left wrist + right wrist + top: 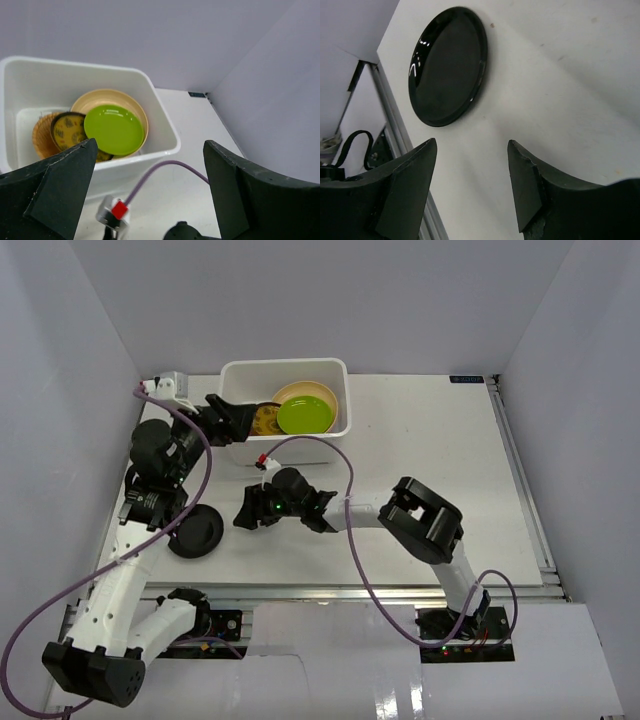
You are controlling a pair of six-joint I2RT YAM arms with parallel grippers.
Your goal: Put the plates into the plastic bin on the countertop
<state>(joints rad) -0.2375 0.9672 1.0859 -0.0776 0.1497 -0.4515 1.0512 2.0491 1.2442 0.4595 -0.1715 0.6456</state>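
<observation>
The white plastic bin (236, 372) stands at the back of the countertop (430, 440). It holds a lime green plate (305, 415), a pale orange plate (310, 392) under it and a patterned yellow-brown plate (265, 421). In the left wrist view the bin (165, 135) also shows a woven tan plate (41, 136). A black plate (195, 532) lies flat at the front left and shows in the right wrist view (447, 65). My left gripper (255, 416) is open and empty over the bin's front left edge. My right gripper (248, 510) is open and empty, low, just right of the black plate.
Purple cables (352, 530) loop over the table's middle. The right wrist's white and red connector (114, 212) sits in front of the bin. Metal rails (520, 470) run along the right and front edges. White walls close in the left, back and right.
</observation>
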